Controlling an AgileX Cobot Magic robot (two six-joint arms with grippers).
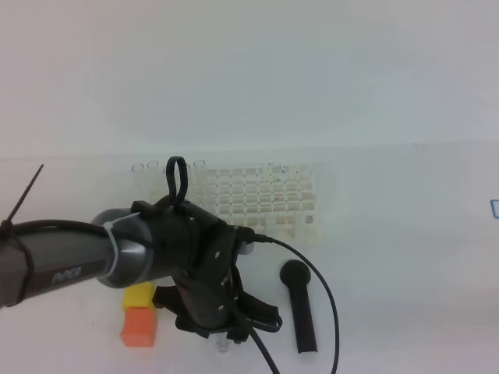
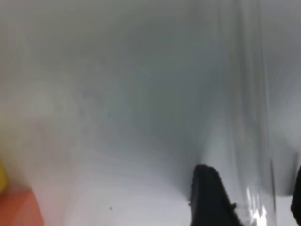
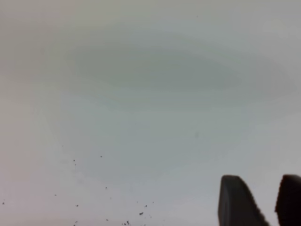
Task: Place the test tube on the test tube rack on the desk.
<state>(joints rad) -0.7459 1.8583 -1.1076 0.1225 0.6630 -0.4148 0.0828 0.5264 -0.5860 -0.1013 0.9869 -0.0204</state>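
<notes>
The test tube [image 2: 254,94] shows in the left wrist view as a blurred clear streak running up between two black fingers [image 2: 209,197]. My left gripper [image 1: 226,331] is low over the desk [image 1: 405,257], in front of the white test tube rack [image 1: 261,199], and is open around the tube. A clear tube end [image 1: 224,344] pokes out below it. In the wrist view the left gripper [image 2: 251,188] fills the lower right. The right gripper [image 3: 265,202] hangs over bare white desk with its jaws close together and nothing between them. It is out of the high view.
A black round-headed stick [image 1: 300,305] lies right of the left gripper. A yellow cube [image 1: 139,295] and an orange cube [image 1: 139,326] sit to its left. Several clear tubes [image 1: 140,173] stand at the rack's left end. The arm's cable [image 1: 331,312] loops over the desk.
</notes>
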